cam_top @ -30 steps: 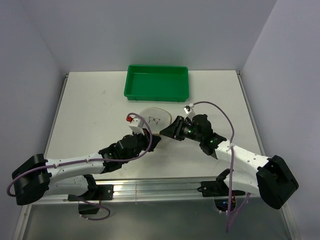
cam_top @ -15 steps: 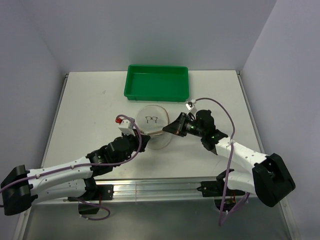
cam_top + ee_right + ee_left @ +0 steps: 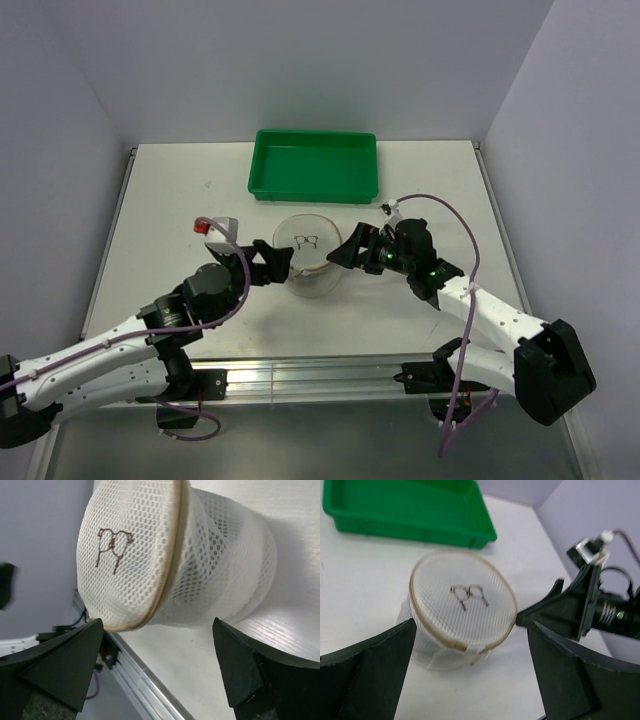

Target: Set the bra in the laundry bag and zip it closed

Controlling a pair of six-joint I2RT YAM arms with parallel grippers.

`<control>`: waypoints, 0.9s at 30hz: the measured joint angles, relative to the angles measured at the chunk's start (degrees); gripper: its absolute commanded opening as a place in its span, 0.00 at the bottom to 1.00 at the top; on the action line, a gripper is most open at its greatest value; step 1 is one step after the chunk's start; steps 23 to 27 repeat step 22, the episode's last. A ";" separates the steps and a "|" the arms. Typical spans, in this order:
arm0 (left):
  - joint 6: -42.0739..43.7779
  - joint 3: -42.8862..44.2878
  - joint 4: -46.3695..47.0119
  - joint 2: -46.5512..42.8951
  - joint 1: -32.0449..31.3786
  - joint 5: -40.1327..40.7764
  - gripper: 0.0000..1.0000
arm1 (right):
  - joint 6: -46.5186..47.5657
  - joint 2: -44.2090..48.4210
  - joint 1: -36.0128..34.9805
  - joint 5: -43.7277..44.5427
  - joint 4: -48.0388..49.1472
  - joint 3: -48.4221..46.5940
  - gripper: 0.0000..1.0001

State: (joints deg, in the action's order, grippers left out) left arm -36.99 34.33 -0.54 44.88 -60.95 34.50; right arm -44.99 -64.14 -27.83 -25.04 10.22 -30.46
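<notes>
2 hands spread wide, empty: left hand [image 3: 281, 263], right hand [image 3: 343, 251] flank upright laundry bag [image 3: 307, 245], just beside it.

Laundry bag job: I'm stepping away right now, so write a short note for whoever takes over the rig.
Left gripper: open, just left of the bag, holding nothing.
Right gripper: open, just right of the bag, holding nothing.
Bag: upright on the table, in front of the green tray.
Bra: not seen in any view; cannot tell if it is inside.
Done: zip looks closed along the stretch that shows.
Left: check that the bra is inside and the zip is shut all round.
</notes>
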 measured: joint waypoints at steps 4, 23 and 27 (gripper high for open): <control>1.57 5.79 -3.43 -2.89 0.02 3.30 0.99 | 3.96 6.05 0.09 2.97 -6.25 -1.64 1.00; 4.85 13.60 -17.84 -14.49 0.02 7.58 0.99 | 13.35 52.17 0.15 40.74 -17.25 -2.93 1.00; 4.85 13.60 -17.84 -14.49 0.02 7.58 0.99 | 13.35 52.17 0.15 40.74 -17.25 -2.93 1.00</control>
